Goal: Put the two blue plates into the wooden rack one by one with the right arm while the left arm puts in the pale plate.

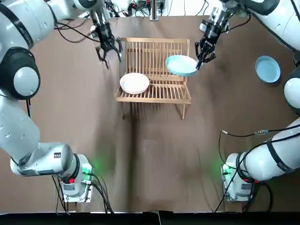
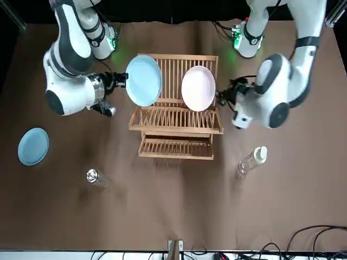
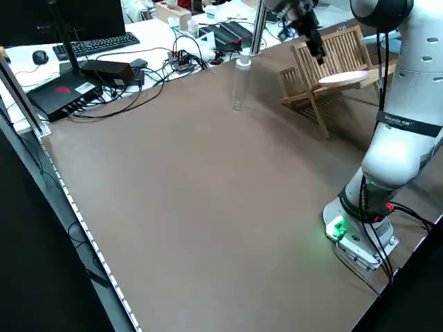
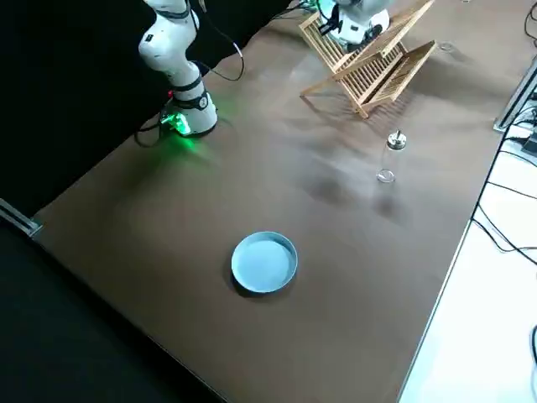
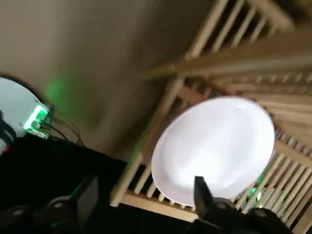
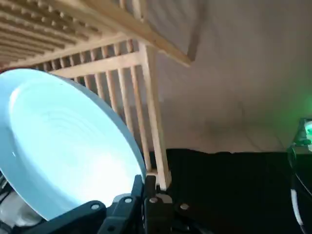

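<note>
One blue plate (image 1: 182, 64) is in the right gripper (image 1: 200, 62), held by its right rim over the right half of the wooden rack (image 1: 159, 91). The plate is tilted steeply, with one face turned toward the far side of the table (image 1: 154, 154). Its lower edge is down by the slats — whether it touches them cannot be told. The right wrist view shows the right gripper's fingers (image 6: 127, 204) pressed tight on that rim, one on each face of the plate.

The other blue plate (image 1: 267, 69) lies flat on the table, well to the right of the rack and apart from both grippers.

The pale plate (image 1: 134, 83) stands in the left half of the rack, leaning in the slats with its face toward the far side. The left gripper (image 1: 111, 52) hangs just off the rack's far left corner, near the pale plate but clear of it. Its fingers (image 5: 201, 187) are spread wide with nothing between them.

Beyond the rack, a clear bottle (image 2: 252, 161) stands upright on the far left part of the table. A small glass item (image 2: 95, 177) sits on the far right part — both well apart from the plates.
</note>
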You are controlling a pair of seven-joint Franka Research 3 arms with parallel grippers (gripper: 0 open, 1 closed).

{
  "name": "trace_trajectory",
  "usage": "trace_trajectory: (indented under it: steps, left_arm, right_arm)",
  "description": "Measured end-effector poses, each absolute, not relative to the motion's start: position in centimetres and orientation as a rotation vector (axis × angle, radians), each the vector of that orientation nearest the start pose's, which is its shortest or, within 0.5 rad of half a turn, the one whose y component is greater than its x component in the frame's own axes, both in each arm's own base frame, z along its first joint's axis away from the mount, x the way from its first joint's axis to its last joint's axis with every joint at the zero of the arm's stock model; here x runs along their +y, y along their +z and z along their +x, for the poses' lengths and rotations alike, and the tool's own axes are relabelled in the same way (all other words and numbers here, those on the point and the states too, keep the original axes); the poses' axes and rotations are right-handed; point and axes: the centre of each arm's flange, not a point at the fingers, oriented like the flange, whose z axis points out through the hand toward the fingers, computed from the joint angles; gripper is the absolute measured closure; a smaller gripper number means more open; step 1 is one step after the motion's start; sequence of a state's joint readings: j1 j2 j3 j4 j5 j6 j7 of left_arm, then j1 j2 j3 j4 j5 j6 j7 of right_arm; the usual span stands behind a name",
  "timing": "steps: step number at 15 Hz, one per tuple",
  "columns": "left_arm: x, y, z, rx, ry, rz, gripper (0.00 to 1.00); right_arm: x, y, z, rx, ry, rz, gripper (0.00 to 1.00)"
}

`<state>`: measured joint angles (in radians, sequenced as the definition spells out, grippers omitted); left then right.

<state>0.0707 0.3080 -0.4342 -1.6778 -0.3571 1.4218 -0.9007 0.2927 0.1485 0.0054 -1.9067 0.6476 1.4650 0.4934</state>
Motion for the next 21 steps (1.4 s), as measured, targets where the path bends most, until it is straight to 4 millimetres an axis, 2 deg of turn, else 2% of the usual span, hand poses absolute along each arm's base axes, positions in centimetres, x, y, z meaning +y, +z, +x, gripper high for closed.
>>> trace_trajectory:
  steps: [1,4,6,9,12,15,20,21]
  left_arm:
    - [-20.7,42.9,54.3,-0.867,1.078,-2.902,0.01]
    - [-15.7,45.8,56.8,-0.822,0.897,-2.971,0.0]
    - [-13.2,47.5,57.4,-0.677,0.799,-3.04,0.0]
    - [-10.5,49.7,57.4,-0.373,0.656,-3.095,0.0]
    - [-9.2,51.6,57.4,-0.114,0.548,-3.096,0.0]
    - [-8.3,54.1,58.4,0.156,0.399,-3.108,0.0]
    - [-6.6,56.3,59.7,0.194,0.236,-3.138,0.0]
    - [-6.4,58.1,59.3,0.185,0.182,-3.129,0.0]
  right_arm:
    - [22.4,39.9,48.4,0.437,1.049,-2.535,0.98]
    - [22.5,37.3,47.0,0.466,1.091,-2.538,0.98]
    - [22.9,36.3,46.3,0.469,1.109,-2.542,0.98]
    - [24.2,36.1,45.6,0.451,1.117,-2.539,0.98]
    - [25.9,36.2,44.8,0.427,1.125,-2.555,0.98]
    - [26.7,36.2,44.4,0.413,1.122,-2.564,0.98]
    - [27.8,36.2,44.2,0.401,1.096,-2.579,0.96]
    - [27.9,36.2,44.1,0.4,1.095,-2.581,0.95]
